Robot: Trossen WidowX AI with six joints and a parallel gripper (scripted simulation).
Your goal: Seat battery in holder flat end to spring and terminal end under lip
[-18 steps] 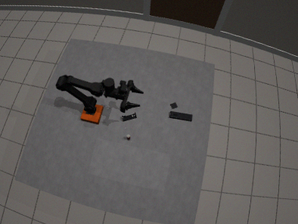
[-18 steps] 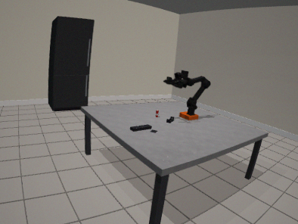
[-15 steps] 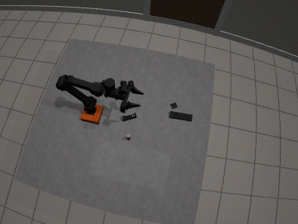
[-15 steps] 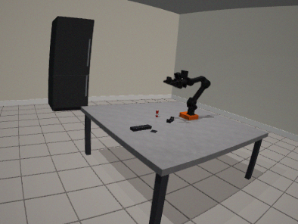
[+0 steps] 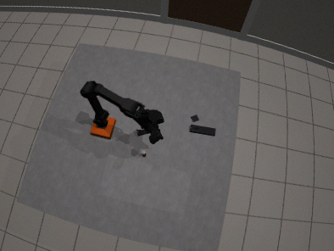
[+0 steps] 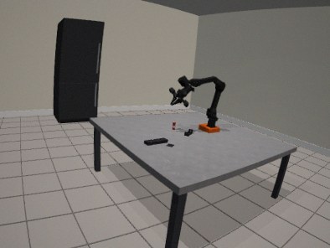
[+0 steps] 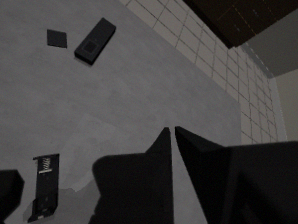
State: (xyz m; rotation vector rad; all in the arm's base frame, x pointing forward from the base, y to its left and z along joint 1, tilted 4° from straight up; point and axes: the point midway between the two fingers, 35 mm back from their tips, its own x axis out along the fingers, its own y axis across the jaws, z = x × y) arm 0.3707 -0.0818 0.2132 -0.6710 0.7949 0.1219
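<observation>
The battery [image 5: 144, 153] [image 6: 173, 126] stands upright on the grey table [image 5: 195, 216] [image 6: 226, 157] [image 7: 150, 95], outside the holder [image 5: 141, 132] [image 6: 188, 132] [image 7: 47, 187]; it shows just below centre in the top view and at mid-frame in the exterior one (red and white there). The gripper [image 5: 156, 138] [image 6: 173, 102] [image 7: 171, 131] is above the table, its jaws drawn together (only a sliver shows between the tips) with nothing clamped. At lower left of the wrist view, the holder lies with its spring [image 7: 45, 164] toward the top of the frame. A black oblong case [image 5: 203, 130] [image 6: 156, 142] [image 7: 95, 41] lies near a dark square piece [image 5: 194, 118] [image 6: 170, 145] [image 7: 57, 38], both at upper left there.
</observation>
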